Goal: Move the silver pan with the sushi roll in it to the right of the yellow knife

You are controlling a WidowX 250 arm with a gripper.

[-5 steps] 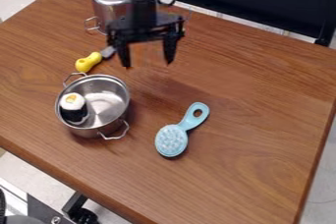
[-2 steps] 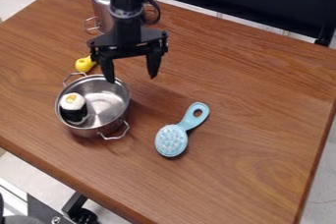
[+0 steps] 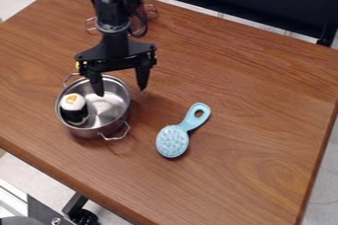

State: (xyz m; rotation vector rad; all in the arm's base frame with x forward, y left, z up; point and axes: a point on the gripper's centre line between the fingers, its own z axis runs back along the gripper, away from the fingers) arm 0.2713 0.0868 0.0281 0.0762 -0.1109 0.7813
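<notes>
The gripper [image 3: 121,92] hangs open over the back right part of a steel pot [image 3: 111,109], nothing between its fingers. One fingertip is above the pot's inside, the other just past its right rim. Inside the pot, against its left wall, rests a black and white sushi-like piece [image 3: 73,108] with an orange-yellow top. To the right of the pot a light blue brush [image 3: 173,141] lies bristles up on the table, its handle toward the back right.
Behind the arm stands a taller metal pot [image 3: 140,14], mostly hidden. A bit of a yellow-handled tool [image 3: 78,65] shows beside the gripper, on its left in the view. The wooden table's [image 3: 264,135] right edge runs down the view's right side.
The gripper has come forward and to the left, from near the tall pot to over the open pot. Its body now covers most of the yellow-handled tool. The pot, sushi-like piece and brush stayed put.
</notes>
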